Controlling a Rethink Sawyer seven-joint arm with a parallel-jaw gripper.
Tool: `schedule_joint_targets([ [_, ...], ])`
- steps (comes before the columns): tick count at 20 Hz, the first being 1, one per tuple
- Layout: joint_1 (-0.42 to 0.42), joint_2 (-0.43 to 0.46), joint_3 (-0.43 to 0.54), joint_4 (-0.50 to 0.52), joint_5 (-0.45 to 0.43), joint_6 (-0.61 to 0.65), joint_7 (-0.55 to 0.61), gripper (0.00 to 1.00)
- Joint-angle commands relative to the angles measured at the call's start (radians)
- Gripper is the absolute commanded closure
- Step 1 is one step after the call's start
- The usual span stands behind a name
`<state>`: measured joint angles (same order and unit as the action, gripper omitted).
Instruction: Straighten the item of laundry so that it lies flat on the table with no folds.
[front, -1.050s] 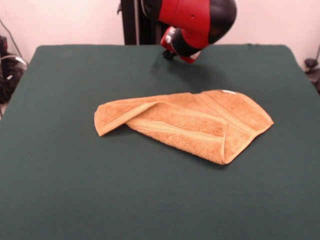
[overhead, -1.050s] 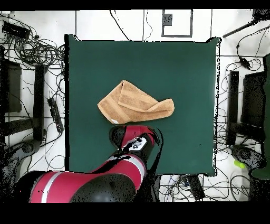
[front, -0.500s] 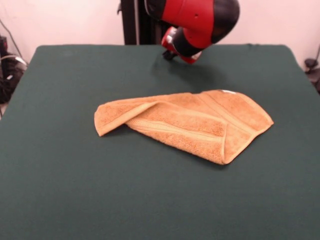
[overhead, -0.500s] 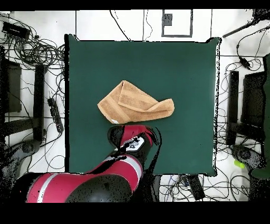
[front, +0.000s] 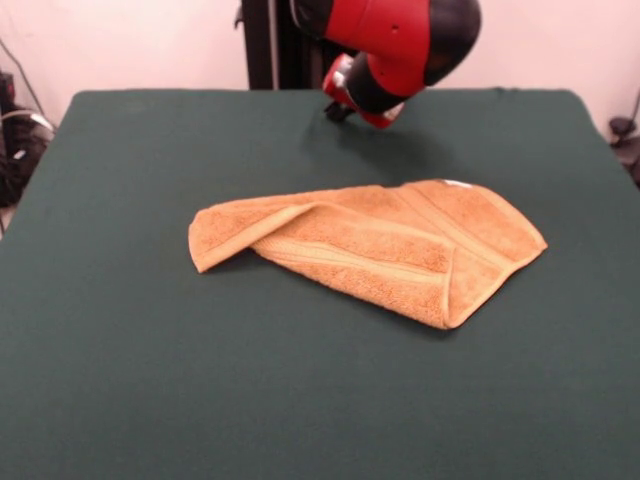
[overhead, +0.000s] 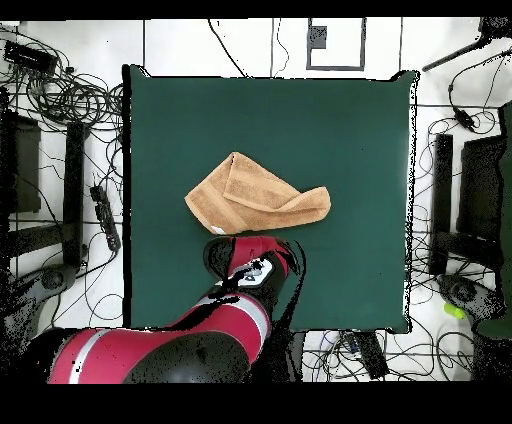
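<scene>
The item of laundry (front: 370, 250) is an orange-tan towel lying crumpled near the middle of the dark green table (front: 130, 380). Its left part is folded over in a loose flap, and its right corner is doubled back along a stripe band. The red and black arm hangs above the table's far side, and its gripper (front: 338, 108) is behind the towel, apart from it. In the overhead view the gripper (overhead: 250, 266) sits just below the towel (overhead: 255, 200), mostly hidden by the arm's wrist. Nothing shows in its hold.
Bare green cloth (overhead: 350, 130) surrounds the towel on every side. Cables and dark equipment (overhead: 60, 100) lie on the floor past the table's edges. A black post (front: 262, 45) stands behind the table.
The arm's wrist has barely moved above the table's far side. The towel has not moved.
</scene>
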<state>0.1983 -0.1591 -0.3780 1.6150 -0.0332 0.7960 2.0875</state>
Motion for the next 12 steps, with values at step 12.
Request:
schedule_joint_targets([
  [12,-0.043,-0.001,0.15,-0.333,0.05,-0.187,0.081,1.0],
])
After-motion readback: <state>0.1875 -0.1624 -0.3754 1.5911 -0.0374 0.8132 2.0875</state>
